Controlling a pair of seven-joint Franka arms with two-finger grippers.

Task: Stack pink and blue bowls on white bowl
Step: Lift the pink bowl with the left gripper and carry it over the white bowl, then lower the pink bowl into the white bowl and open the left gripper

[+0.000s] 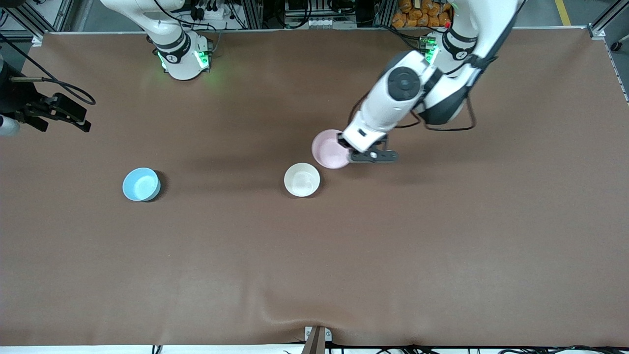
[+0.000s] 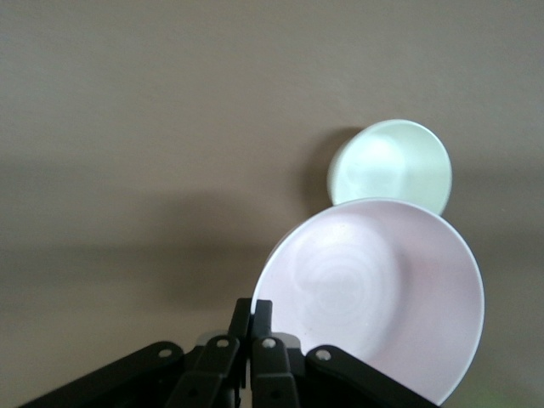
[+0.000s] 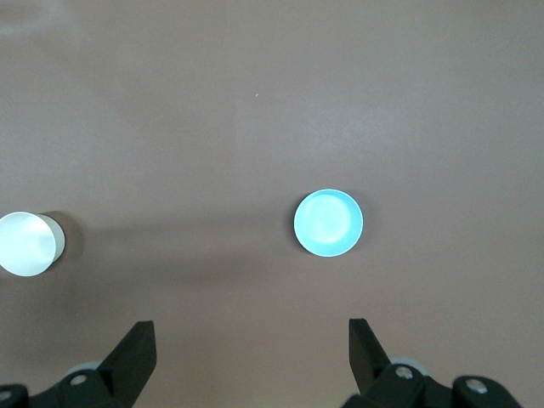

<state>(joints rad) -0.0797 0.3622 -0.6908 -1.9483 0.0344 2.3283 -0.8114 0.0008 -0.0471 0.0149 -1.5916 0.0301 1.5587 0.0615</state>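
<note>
the left pincer (image 1: 350,153) is clenched on the rim of the pink bowl (image 1: 330,149), at the edge that faces the left arm's end of the desk (image 1: 442,246). in the left wrist view its fingers (image 2: 252,336) sit pinched together on that rim, and the pink bowl (image 2: 374,293) hangs tilted out from them, its hollow open to the camera. it looks lifted off the desk rather than resting on it.

the white bowl (image 1: 301,180) stands upright on the desk, just beside the pink bowl, nearer to the front camera and a little toward the right arm's end. in the left wrist view the white bowl (image 2: 391,168) peeks out past the pink bowl's rim, partly covered by it. so the target lies out from the pincer across the held bowl, up and to the right in that view, past the bowl's upper rim, and the coming move likely calls for a short carry that way and then a descent, with the tilt levelled so the pink bowl seats inside.

the blue bowl (image 1: 141,184) stands alone well toward the right arm's end of the desk. the right pincer (image 3: 251,357) is released, its fingers wide apart, and hangs high over the desk with the blue bowl (image 3: 328,223) in its view; the right arm waits, and it is plainly the nearer arm for that bowl.
</note>
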